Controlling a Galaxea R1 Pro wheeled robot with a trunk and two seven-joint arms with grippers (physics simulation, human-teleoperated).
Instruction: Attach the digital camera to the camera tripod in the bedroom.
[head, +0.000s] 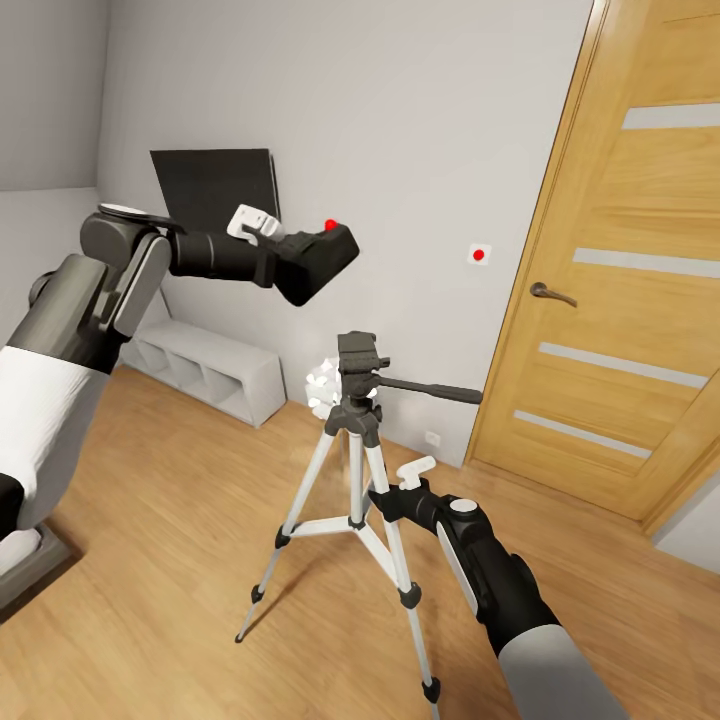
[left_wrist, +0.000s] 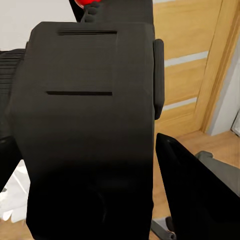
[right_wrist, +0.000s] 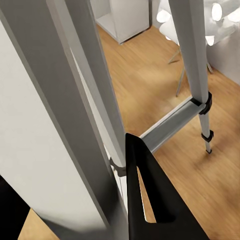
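Note:
My left gripper (head: 300, 270) is shut on the digital camera (head: 335, 245), a chunky black body with a red dot on top. It holds the camera in the air, above and a little left of the tripod's black head (head: 360, 362). In the left wrist view the camera (left_wrist: 90, 130) sits close up, with a finger (left_wrist: 195, 195) on each side of it. The camera tripod (head: 355, 470) stands on the wood floor, its pan handle (head: 430, 390) pointing right. My right gripper (head: 383, 497) is closed around a silver leg just below the head. That leg (right_wrist: 60, 115) passes between the fingers (right_wrist: 150, 200).
An oak door (head: 620, 300) with pale stripes is to the right. White cube shelves (head: 210, 370) sit low on the left wall under a dark panel (head: 215, 190). A white lamp-like object (head: 323, 385) stands behind the tripod. A bed edge (head: 30, 560) is at lower left.

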